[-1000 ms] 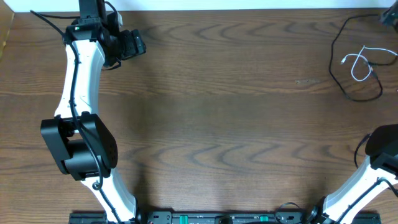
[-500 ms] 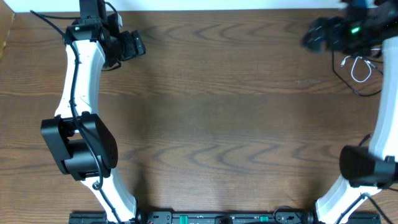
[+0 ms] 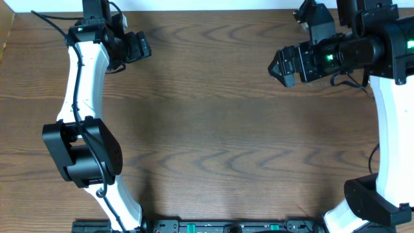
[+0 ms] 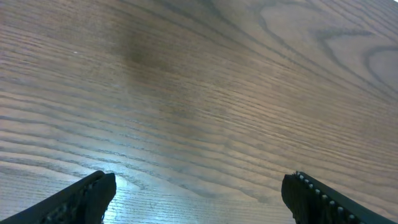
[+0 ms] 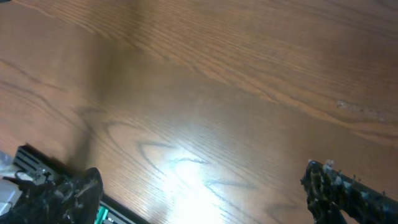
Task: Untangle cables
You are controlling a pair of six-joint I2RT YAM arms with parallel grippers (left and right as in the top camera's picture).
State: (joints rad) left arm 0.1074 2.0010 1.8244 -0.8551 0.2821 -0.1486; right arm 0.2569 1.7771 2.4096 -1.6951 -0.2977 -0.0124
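The white cable is hidden under my right arm in the overhead view. Of the black cable, only a thin dark line [image 3: 359,86] shows below the arm's edge, and I cannot tell for sure that it is the cable. No cable shows in either wrist view. My right gripper [image 3: 279,65] is open and empty, pointing left over bare wood at the back right; its fingers are wide apart in the right wrist view [image 5: 202,186]. My left gripper [image 3: 139,46] is open and empty at the back left, over bare wood in the left wrist view [image 4: 199,186].
The wooden table [image 3: 213,129] ends at a white strip along the back. The arms' black base rail [image 3: 226,226] runs along the front edge and also shows in the right wrist view [image 5: 37,165]. The left arm's body [image 3: 81,149] stands at the left.
My right arm has swung in from the right edge and across the back right, covering the cables. Its gripper has moved left. The left arm has not moved.
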